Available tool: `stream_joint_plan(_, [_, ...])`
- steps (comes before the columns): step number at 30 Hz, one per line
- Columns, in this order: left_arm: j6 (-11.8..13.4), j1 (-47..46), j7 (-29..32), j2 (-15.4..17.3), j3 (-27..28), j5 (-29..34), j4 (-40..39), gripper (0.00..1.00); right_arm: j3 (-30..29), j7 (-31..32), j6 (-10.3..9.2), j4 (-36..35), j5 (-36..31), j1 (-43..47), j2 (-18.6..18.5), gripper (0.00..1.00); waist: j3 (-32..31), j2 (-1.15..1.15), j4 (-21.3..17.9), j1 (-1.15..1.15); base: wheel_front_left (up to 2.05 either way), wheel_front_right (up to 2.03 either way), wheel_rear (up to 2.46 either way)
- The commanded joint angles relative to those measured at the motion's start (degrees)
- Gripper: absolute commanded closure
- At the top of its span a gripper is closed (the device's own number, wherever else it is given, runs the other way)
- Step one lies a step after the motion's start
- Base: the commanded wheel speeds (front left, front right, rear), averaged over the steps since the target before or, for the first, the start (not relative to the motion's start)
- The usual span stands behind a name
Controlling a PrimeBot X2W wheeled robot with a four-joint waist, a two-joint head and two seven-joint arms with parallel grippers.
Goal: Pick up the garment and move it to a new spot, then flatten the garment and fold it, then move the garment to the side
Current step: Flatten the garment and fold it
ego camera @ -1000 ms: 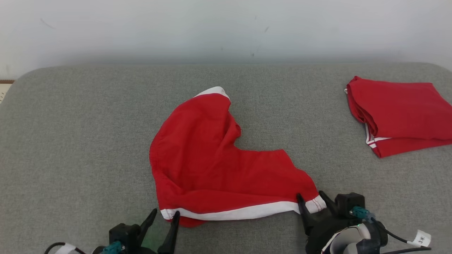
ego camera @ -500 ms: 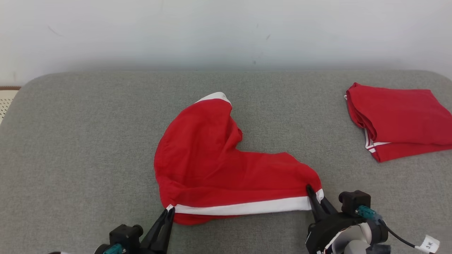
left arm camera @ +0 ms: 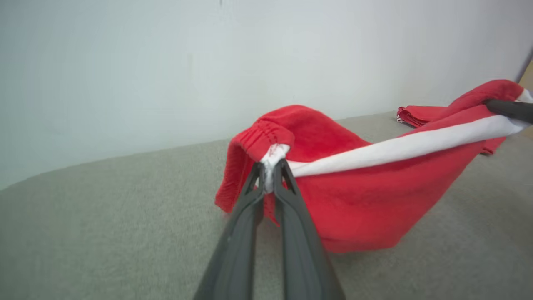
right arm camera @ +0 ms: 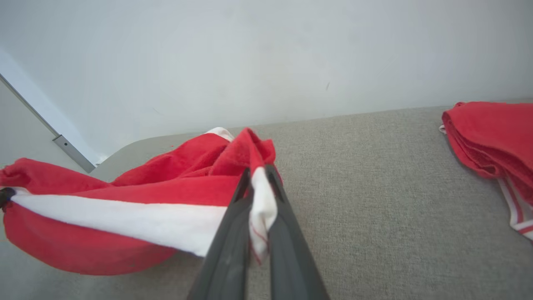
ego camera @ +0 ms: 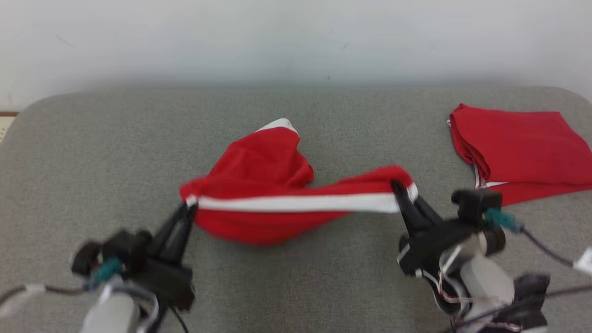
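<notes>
The garment [ego camera: 259, 178] is a pair of red shorts with a white band, half lifted off the grey cushioned surface [ego camera: 323, 286]. My left gripper [ego camera: 188, 206] is shut on the band's left corner, seen close in the left wrist view [left arm camera: 270, 160]. My right gripper [ego camera: 401, 187] is shut on the band's right corner [right arm camera: 258, 179]. The white band [ego camera: 296, 202] stretches taut between them, and red cloth [left arm camera: 366, 208] sags below it. The far part of the garment still rests on the surface.
A second red garment [ego camera: 518, 148] lies folded at the far right, also in the right wrist view [right arm camera: 491, 137]. A pale wall [ego camera: 296, 37] backs the surface. The surface's rounded left corner [ego camera: 27, 111] is near the head view's edge.
Both grippers closed on the band's two corners, then rose and moved away from me, lifting the near edge off the surface. The head camera has also shifted slightly.
</notes>
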Motion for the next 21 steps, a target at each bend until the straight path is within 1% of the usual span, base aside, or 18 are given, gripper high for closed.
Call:
stream_joint_plan(1, [0.0,-4.2,1.2,1.0,-0.6,-1.2,-1.0,1.0,1.3,2.1,0.03,-0.6,1.8,-3.3,-0.5,1.0,2.0,0.0,-0.4,0.0,0.0,0.0,0.0])
stream_joint_plan(3, [0.0,-9.7,3.6,3.9,-2.8,-2.4,-1.5,1.0,2.3,4.9,0.03,0.0,3.9,-8.5,-1.1,1.0,4.2,0.0,-0.8,0.0,0.0,0.0,0.0])
stream_joint_plan(5, [0.0,-16.3,5.6,6.5,-5.3,-4.4,-1.3,1.0,2.7,6.6,0.03,1.5,6.3,-14.6,-0.7,1.0,6.5,0.0,-1.1,0.0,0.0,0.0,0.0])
stream_joint_plan(6, [0.0,-16.3,5.6,6.5,-5.3,-4.4,-1.3,1.0,2.7,6.6,0.03,1.5,6.3,-14.6,-0.7,1.0,6.5,0.0,-1.1,0.0,0.0,0.0,0.0])
stream_joint_plan(8, [0.0,-23.4,7.8,9.5,-8.3,-5.8,-0.6,1.0,3.0,8.9,0.03,4.0,8.3,-20.8,-0.1,1.0,9.3,0.0,-1.4,0.0,0.0,0.0,0.0])
stream_joint_plan(11, [0.0,-34.1,10.2,11.9,-11.0,-10.0,1.5,1.0,1.6,12.2,0.03,9.0,13.3,-31.6,1.2,1.0,13.3,0.0,-2.0,0.0,0.0,0.0,0.0])
stream_joint_plan(14, [0.0,-45.0,11.7,13.1,-13.4,-14.2,4.7,1.0,-1.4,14.2,0.03,15.3,17.5,-42.4,2.6,1.0,16.7,0.0,-2.3,0.0,0.0,0.0,0.0])
stream_joint_plan(16, [0.0,-52.3,12.3,14.1,-15.6,-14.4,7.2,1.0,-3.2,14.4,0.03,19.3,18.6,-49.5,3.2,1.0,18.6,0.0,-2.5,0.0,0.0,0.0,0.0])
stream_joint_plan(19, [0.0,-61.0,12.0,13.2,-18.5,-16.1,11.2,1.0,-4.9,13.3,0.03,25.2,18.4,-58.2,4.2,1.0,20.1,0.0,-2.8,0.0,0.0,0.0,0.0])
stream_joint_plan(21, [0.0,-66.5,11.6,12.9,-19.0,-17.4,14.1,1.0,-6.1,12.3,0.03,29.1,18.5,-63.4,5.1,1.0,20.5,0.0,-3.3,0.0,0.0,0.0,0.0])
